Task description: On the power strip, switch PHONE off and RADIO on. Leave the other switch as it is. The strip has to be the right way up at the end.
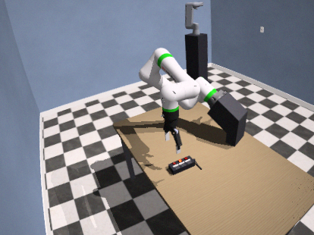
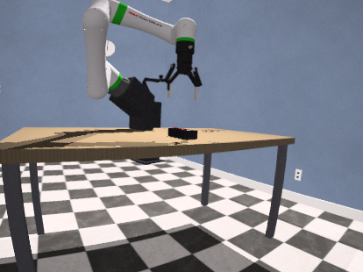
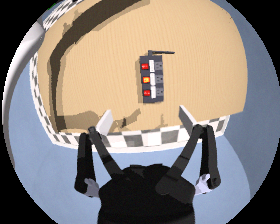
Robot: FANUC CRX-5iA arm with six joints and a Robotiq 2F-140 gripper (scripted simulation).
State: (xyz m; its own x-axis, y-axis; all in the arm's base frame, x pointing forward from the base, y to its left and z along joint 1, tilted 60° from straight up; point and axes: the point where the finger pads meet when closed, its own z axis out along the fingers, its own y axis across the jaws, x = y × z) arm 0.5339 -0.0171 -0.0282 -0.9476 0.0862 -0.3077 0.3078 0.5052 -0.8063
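A black power strip [image 1: 181, 164] lies flat on the wooden table, switches facing up, with a short cord stub at one end. It also shows in the exterior view [image 2: 182, 132] and in the wrist view [image 3: 153, 78]. Three rocker switches sit in a row on it; in the wrist view two look red and the middle one [image 3: 145, 80] glows orange. The labels are too small to read. My gripper [image 1: 173, 142] hangs well above the table, fingers pointing down, open and empty. It also shows in the exterior view [image 2: 182, 94] and in the wrist view [image 3: 146, 123].
The robot's dark base block [image 1: 228, 116] stands on the table behind the strip. A black pedestal with a grey fixture [image 1: 196, 53] stands on the floor at the back. The table's near edge [image 3: 144, 136] lies below the fingers in the wrist view.
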